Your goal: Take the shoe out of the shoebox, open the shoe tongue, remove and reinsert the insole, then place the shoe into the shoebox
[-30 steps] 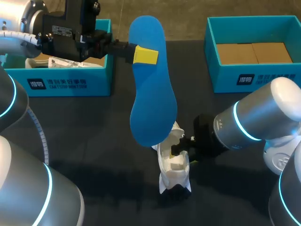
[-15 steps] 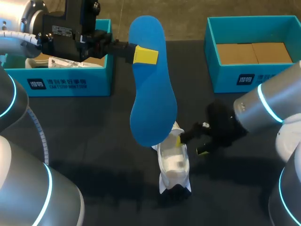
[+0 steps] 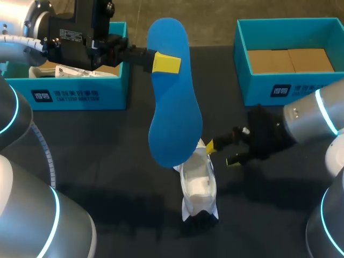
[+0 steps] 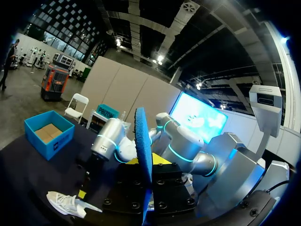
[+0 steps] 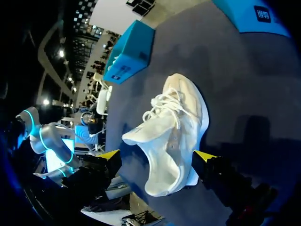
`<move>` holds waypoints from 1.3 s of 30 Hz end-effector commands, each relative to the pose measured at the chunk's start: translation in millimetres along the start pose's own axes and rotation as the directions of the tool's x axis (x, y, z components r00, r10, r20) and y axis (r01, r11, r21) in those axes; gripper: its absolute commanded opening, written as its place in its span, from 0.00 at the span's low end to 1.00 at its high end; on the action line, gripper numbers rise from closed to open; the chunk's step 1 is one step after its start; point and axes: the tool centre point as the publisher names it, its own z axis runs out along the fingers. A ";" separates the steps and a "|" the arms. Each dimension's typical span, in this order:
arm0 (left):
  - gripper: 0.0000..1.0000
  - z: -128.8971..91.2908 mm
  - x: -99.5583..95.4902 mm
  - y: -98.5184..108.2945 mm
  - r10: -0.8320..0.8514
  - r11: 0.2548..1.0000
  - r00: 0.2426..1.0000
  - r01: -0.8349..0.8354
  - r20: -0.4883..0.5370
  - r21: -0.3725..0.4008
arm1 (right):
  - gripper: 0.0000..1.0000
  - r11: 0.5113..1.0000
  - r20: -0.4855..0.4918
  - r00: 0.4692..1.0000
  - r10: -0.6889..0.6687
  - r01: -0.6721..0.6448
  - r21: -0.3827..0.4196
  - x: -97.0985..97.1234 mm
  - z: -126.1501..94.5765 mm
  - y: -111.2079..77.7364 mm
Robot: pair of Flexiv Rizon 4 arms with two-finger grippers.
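Head view: insole aloft, shoe on the table

I have the left gripper (image 3: 165, 63) clamped on the blue insole (image 3: 173, 107), which hangs over the table (image 3: 107, 156). In the left wrist view the insole stands edge-on above that gripper. The white shoe (image 3: 198, 183) sits on the table under the insole's lower end. My right gripper (image 3: 221, 153) is spread wide just beside the shoe. In the right wrist view the shoe lies ahead between the yellow tips, apparently untouched.

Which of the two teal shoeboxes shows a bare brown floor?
The shoebox on the robot's right: only brown cardboard shows inside. The left shoebox holds pale contents.
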 end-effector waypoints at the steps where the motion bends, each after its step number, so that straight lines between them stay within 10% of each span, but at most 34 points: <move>1: 0.00 1.4 -0.7 -1.4 -0.001 1.000 1.000 0.001 -0.001 -0.003 | 1.00 1.000 -0.112 0.994 -0.005 0.006 0.013 1.0 -45.3 -3.5; 12: 0.00 1.4 -0.7 -1.4 -0.001 1.000 1.000 0.001 -0.001 -0.003 | 1.00 0.995 -0.299 0.952 0.059 -0.033 0.093 9.9 -74.7 14.1; 39: 0.00 1.4 -0.7 -1.4 -0.001 1.000 1.000 0.001 -0.001 -0.003 | 1.00 0.992 -0.382 0.919 0.096 -0.058 0.110 29.9 -100.0 23.3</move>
